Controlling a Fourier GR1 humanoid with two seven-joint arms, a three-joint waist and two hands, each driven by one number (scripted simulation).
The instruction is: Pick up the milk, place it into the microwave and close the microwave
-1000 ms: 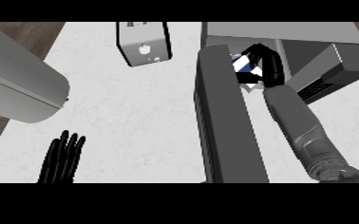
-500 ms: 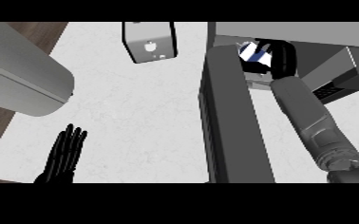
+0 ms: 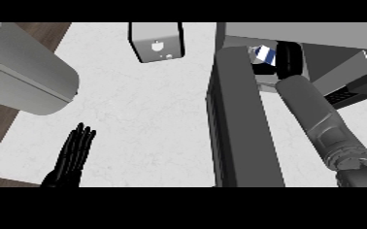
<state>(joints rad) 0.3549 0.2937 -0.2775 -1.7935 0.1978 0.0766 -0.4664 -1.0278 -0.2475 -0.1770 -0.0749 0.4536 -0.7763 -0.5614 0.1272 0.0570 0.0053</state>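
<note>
Right hand (image 3: 288, 58) is deep in the microwave (image 3: 287, 31) at far right, fingers opened off the milk (image 3: 264, 54), and it looks like the carton has been carried in past the open door (image 3: 233, 121) and set down inside. Left hand (image 3: 73, 151) rests near left on the counter (image 3: 150, 111) with straight fingers, holding nothing. Most of the milk is hidden behind door and fingers, so I can't tell if it touches the floor.
</note>
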